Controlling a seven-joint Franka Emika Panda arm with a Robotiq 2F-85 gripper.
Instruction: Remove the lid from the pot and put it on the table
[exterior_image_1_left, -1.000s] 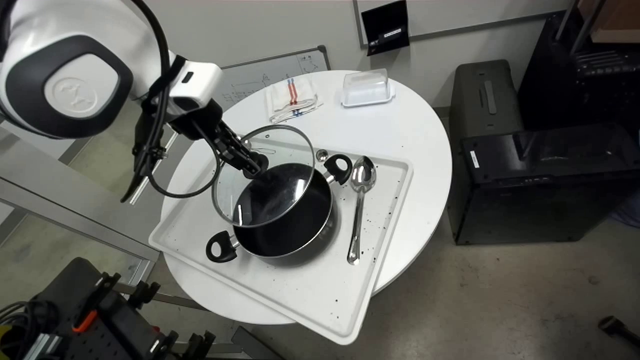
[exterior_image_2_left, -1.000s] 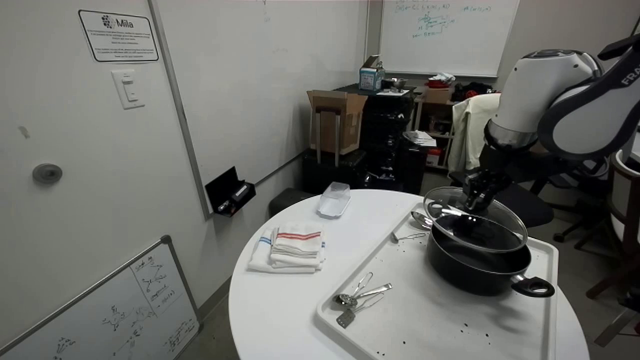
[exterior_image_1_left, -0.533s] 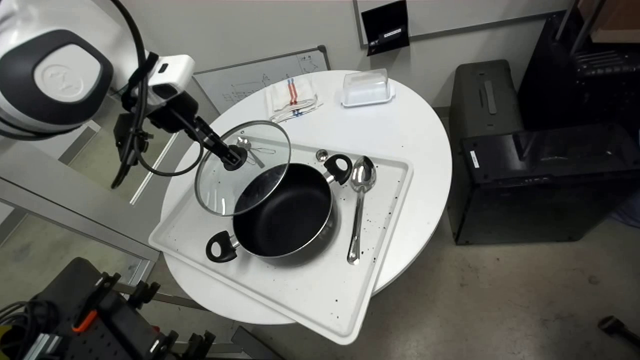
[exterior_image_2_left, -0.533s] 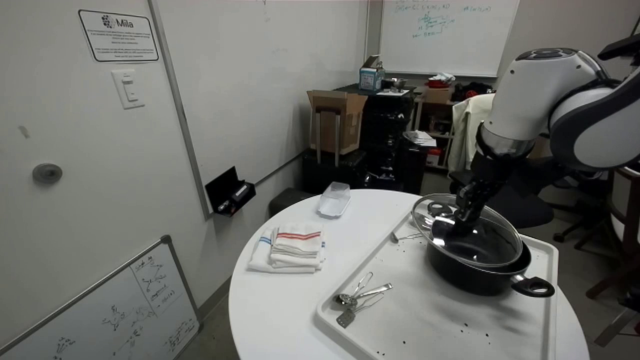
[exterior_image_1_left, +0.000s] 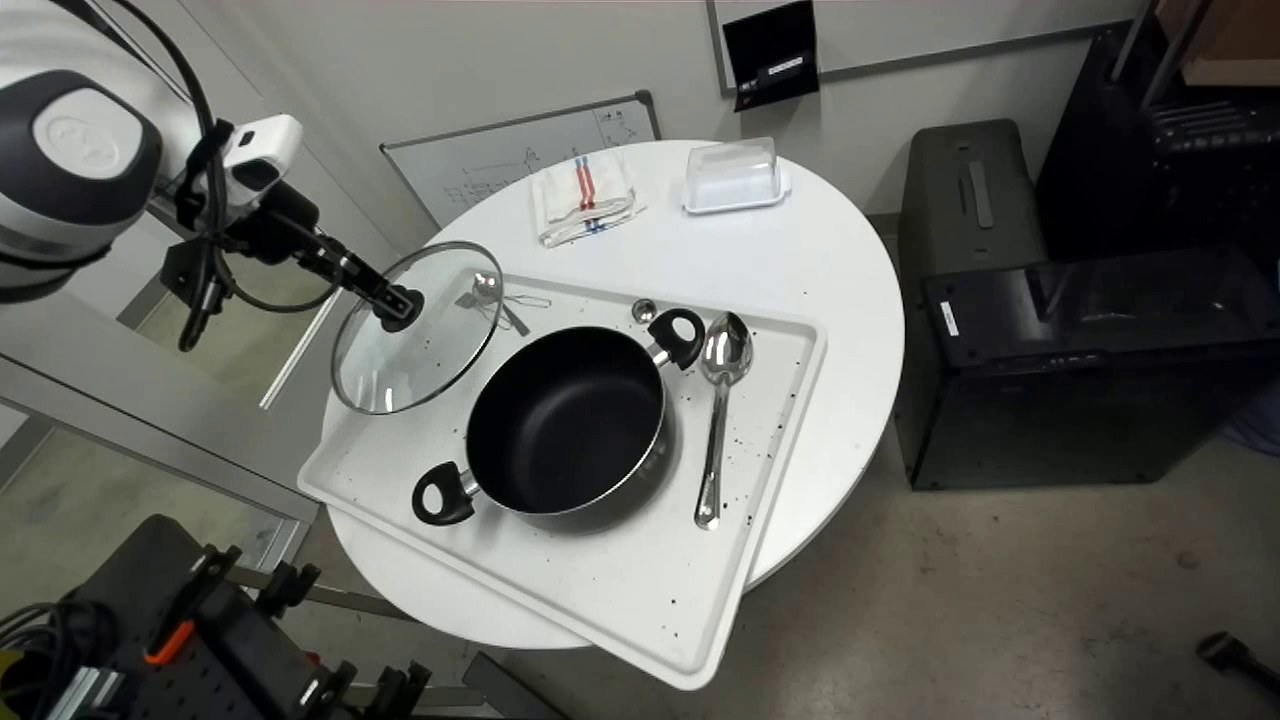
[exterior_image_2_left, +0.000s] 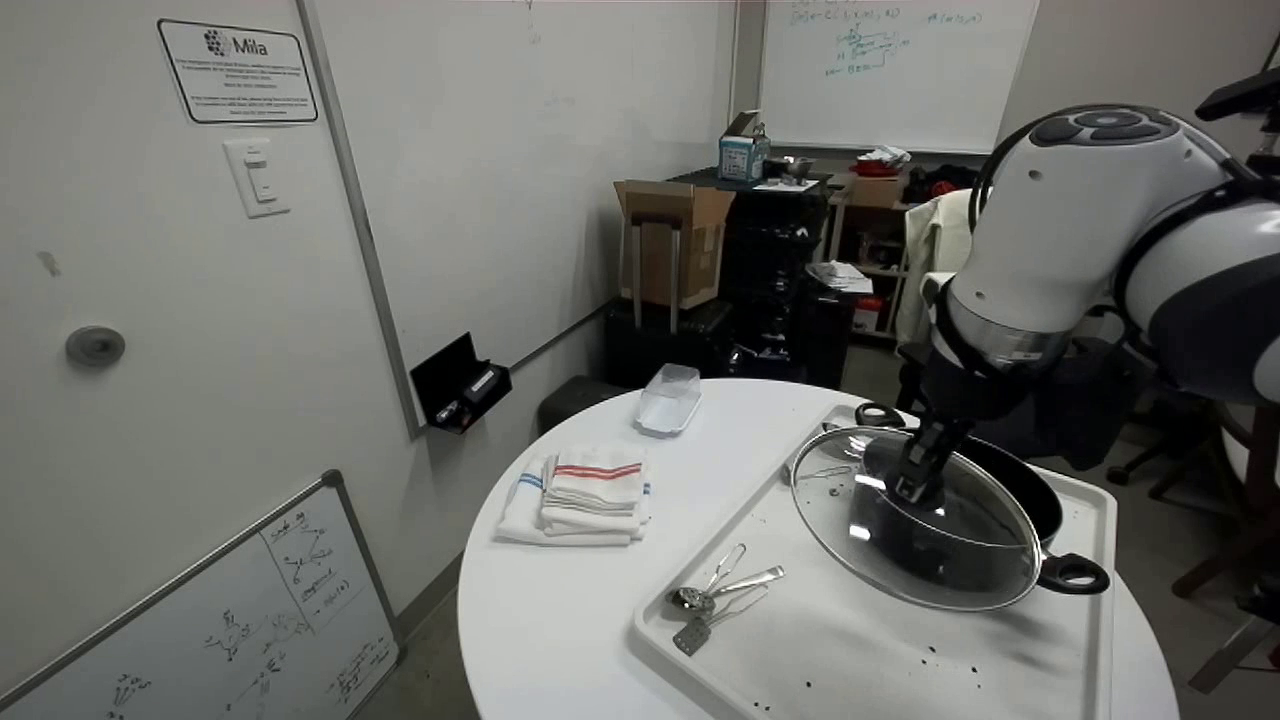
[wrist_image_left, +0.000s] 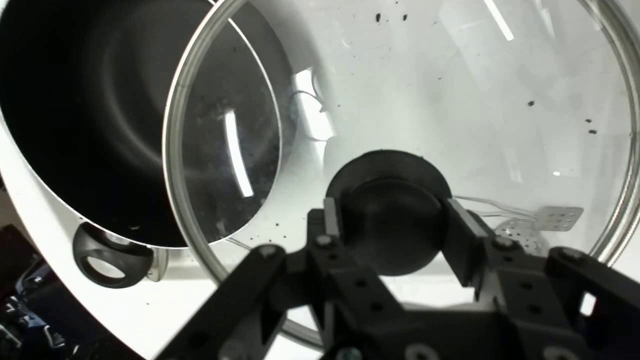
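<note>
My gripper (exterior_image_1_left: 398, 305) is shut on the dark knob of the glass lid (exterior_image_1_left: 440, 350). In the wrist view the two fingers (wrist_image_left: 392, 215) press the knob from both sides, and the clear lid (wrist_image_left: 425, 100) spreads below. The lid is held in the air, tilted, beside the black pot (exterior_image_1_left: 565, 420). In an exterior view the lid (exterior_image_2_left: 830, 520) covers part of the pot (exterior_image_2_left: 1015, 490) from sight. In the wrist view its rim overlaps the edge of the pot (wrist_image_left: 90, 125). The pot is open, with a dark, bare interior. The round white table (exterior_image_1_left: 840, 270) lies beneath.
A white tray (exterior_image_1_left: 600, 590) on the table bears the pot, a large spoon (exterior_image_1_left: 713, 430) and several small metal utensils (exterior_image_2_left: 715, 600). Folded towels (exterior_image_1_left: 585, 195) and a clear-lidded dish (exterior_image_1_left: 735, 185) stand on the table beyond the tray.
My gripper has carried the lid sideways from above the pot to beside it, over the tray edge and table. The pot opening is now uncovered. The pot and tray have not moved.
</note>
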